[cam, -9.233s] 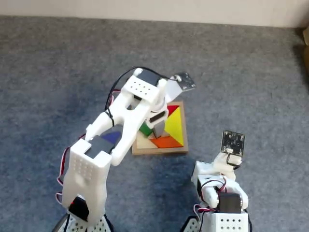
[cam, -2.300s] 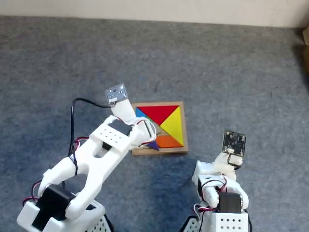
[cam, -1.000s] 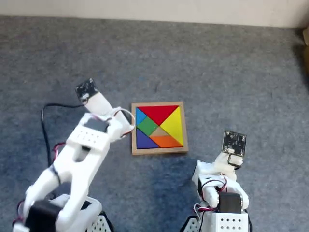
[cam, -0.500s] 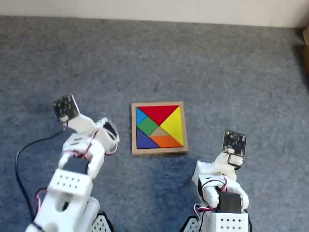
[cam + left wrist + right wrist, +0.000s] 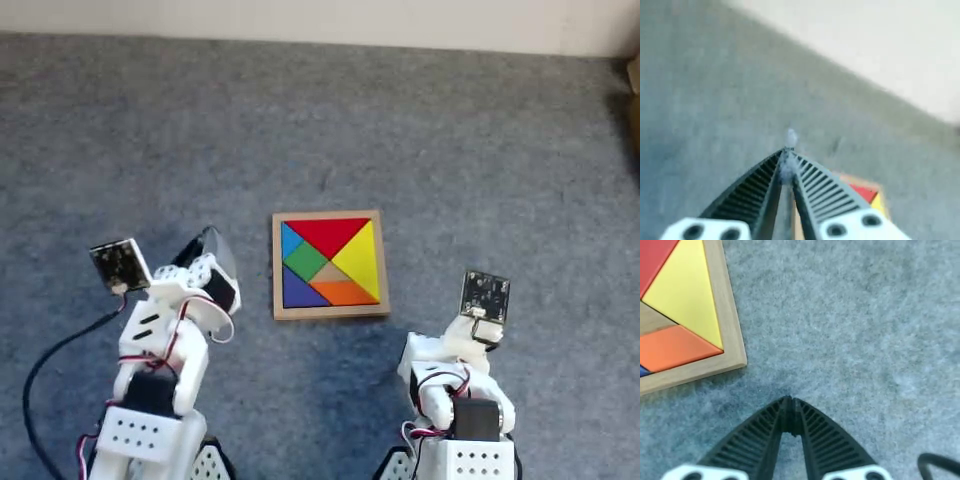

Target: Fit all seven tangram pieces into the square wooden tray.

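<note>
The square wooden tray (image 5: 276,268) lies mid-table with coloured pieces packed flat inside: red triangle (image 5: 330,234), yellow triangle (image 5: 360,260), orange piece (image 5: 345,292), green square (image 5: 305,260), purple triangle (image 5: 292,290), light blue piece (image 5: 290,240) and a small tan triangle (image 5: 328,272). My left gripper (image 5: 212,245) is shut and holds nothing, raised to the left of the tray; its tips (image 5: 788,150) meet over the carpet. My right gripper (image 5: 790,416) is shut and holds nothing, just off the tray's near right corner (image 5: 734,342), by the yellow triangle (image 5: 687,295).
Grey carpet (image 5: 480,150) surrounds the tray with open room on every side. A pale wall strip (image 5: 320,18) runs along the far edge. Both arm bases (image 5: 460,440) stand at the near edge.
The left arm has pulled back from the tray to the near left and folded up. The purple triangle it brought now lies in the tray. The right arm has not moved.
</note>
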